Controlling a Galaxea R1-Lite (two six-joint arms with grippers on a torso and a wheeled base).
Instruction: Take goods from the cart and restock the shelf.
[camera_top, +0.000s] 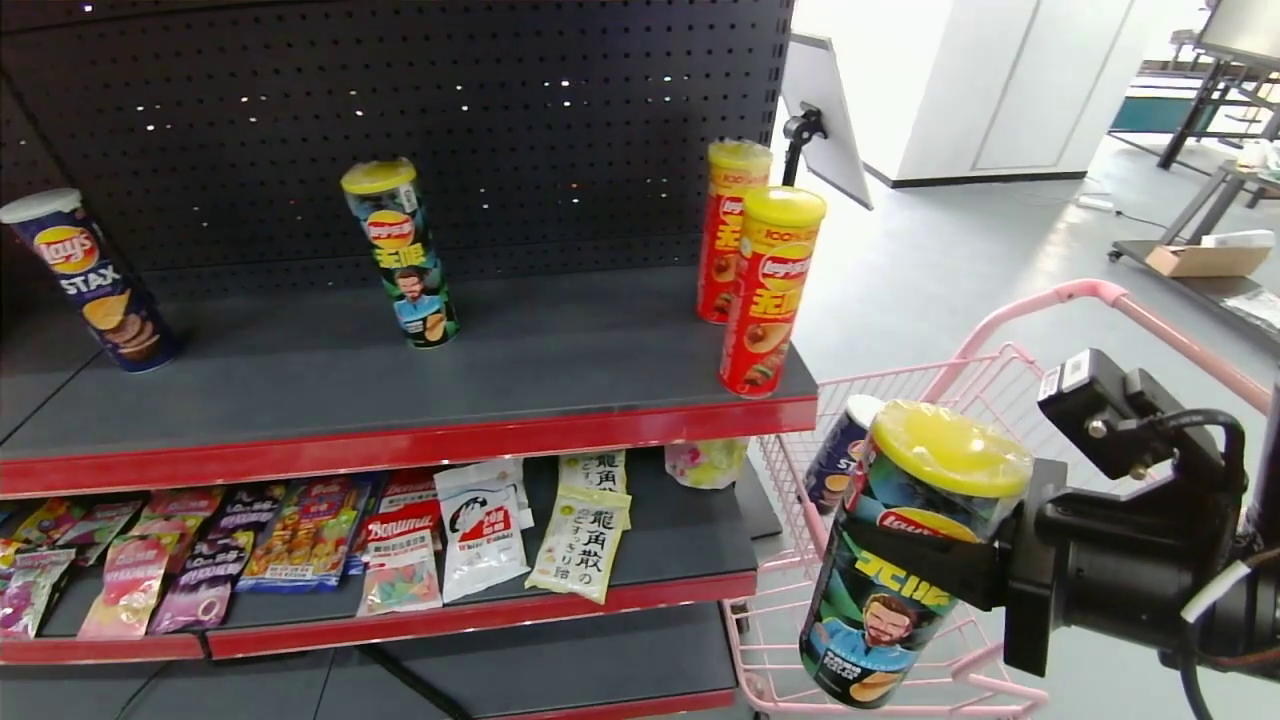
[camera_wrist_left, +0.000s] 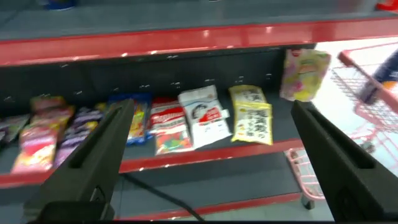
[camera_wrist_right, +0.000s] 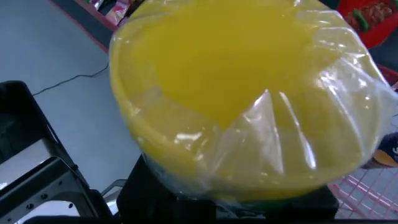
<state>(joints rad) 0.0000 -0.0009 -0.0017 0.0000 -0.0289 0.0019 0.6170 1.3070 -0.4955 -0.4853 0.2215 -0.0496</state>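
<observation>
With my right gripper (camera_top: 950, 560) pinching the green chip can (camera_top: 880, 640) upright over the cart (camera_top: 1090, 292), just right of the shelf (camera_top: 560, 360), I'd carry it level onto that shelf's bare dark board left of the red cans (camera_top: 770, 290), while my left gripper (camera_wrist_left: 208, 124) gapes wide before the shelf's lower tier and open grey floor lies right of the shelf.

red cans (camera_top: 735, 230) (camera_top: 772, 290): 2 | green cans (camera_top: 405, 255) (camera_top: 900, 560): 2 | blue cans (camera_top: 90, 285) (camera_top: 840, 455): 2 | cart (camera_top: 1095, 290): 1 | shelf levels (camera_top: 400, 440): 3 | snack bags (camera_top: 480, 530): more than ten, overlapping
</observation>
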